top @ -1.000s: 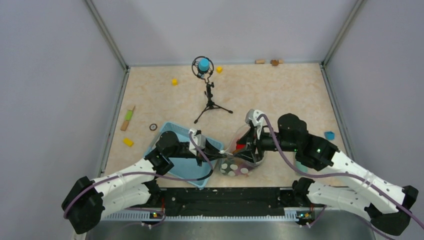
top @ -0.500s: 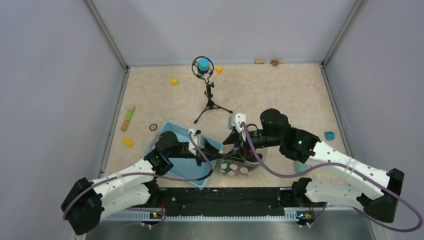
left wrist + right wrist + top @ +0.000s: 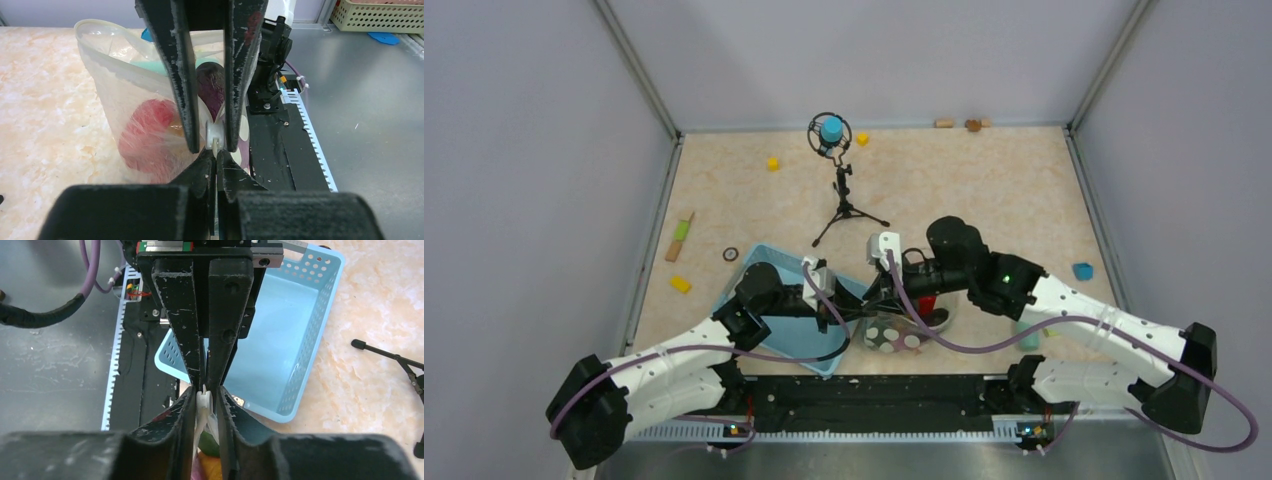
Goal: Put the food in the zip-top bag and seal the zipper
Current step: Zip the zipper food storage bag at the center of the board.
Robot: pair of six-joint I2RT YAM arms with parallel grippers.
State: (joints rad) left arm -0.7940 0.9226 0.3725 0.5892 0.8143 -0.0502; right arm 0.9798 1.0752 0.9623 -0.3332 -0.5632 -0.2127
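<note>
A pale marbled table (image 3: 994, 180) with grey walls around it, seen from above. Two white-and-black arms reach in from the 6 o'clock edge, the left arm (image 3: 674, 365) and the right arm (image 3: 1084, 320). They meet nose to nose close to that same edge.

A light blue basket (image 3: 792, 333) lies at about 7 o'clock on the table, partly under the left arm's wrist. Just beside it, on its 3 o'clock side, the zip-top bag (image 3: 112, 90) stands upright between the two arms. It is clear plastic with white dots. A black microphone stand (image 3: 844, 205) with a blue-topped head is at 12 o'clock from the bag.

The food (image 3: 147, 127) is inside the bag. A red piece sits low against the wall with a dark piece at 5 o'clock from it. The right wrist view shows green and orange pieces below the fingers.

The left tool (image 3: 216, 156) is pressed together on the zipper (image 3: 214, 139), the pale strip at the bag's mouth. The right tool (image 3: 205, 391) faces it from the opposite side. Its fingers stand narrowly apart with the same strip between them; whether they pinch it cannot be told.

Small things lie well apart from the bag:
- a green-and-orange stick (image 3: 680, 238) at 9 o'clock
- yellow cubes (image 3: 773, 163) from 9 to 12 o'clock
- a blue cube (image 3: 1082, 271) at 3 o'clock
- brown bits (image 3: 972, 124) at the far edge, at 1 o'clock
</note>
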